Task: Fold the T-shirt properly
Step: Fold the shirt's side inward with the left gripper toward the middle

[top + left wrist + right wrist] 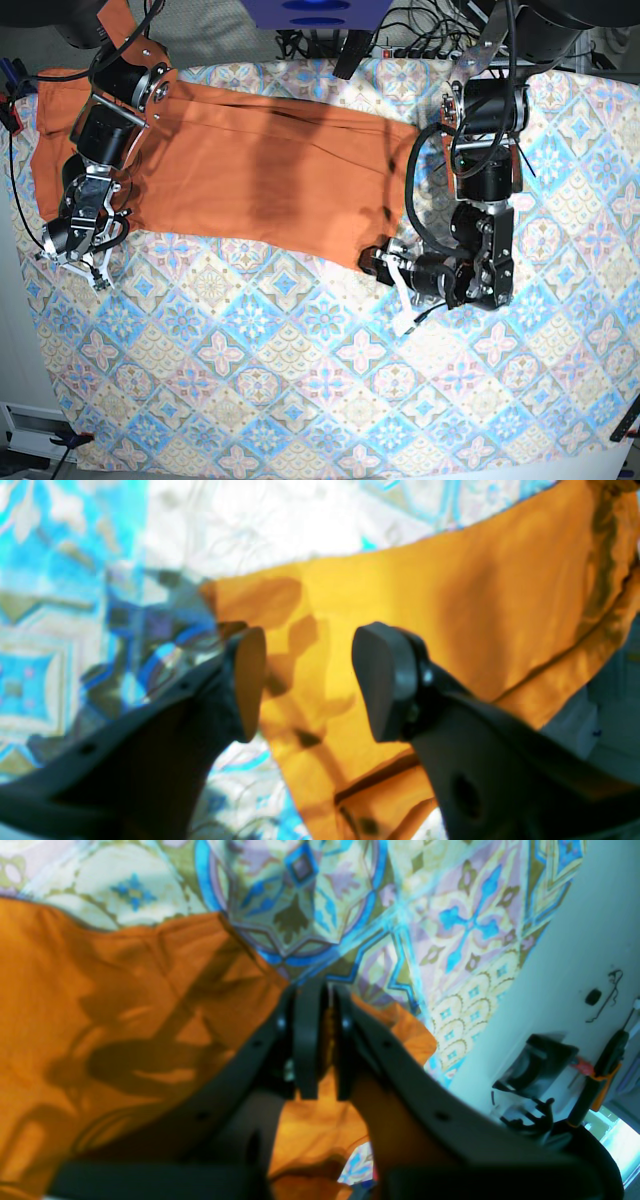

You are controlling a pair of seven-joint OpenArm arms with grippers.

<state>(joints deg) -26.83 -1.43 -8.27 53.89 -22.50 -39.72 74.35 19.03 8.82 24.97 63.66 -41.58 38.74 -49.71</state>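
Base view is showing the burnt-orange, soft-fabric T-shirt (250, 180) lying as a long band across the blue-and-beige patterned tablecloth (330, 380); limp and light, it is likely sagging unless taken by edges or corners; the left gripper (305, 680) is gaping wide over its corner, holding nothing; the right gripper (320, 1040) is pinching cloth.

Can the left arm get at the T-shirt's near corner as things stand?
Probably yes: the left gripper is open right over the T-shirt edge, nothing between them.
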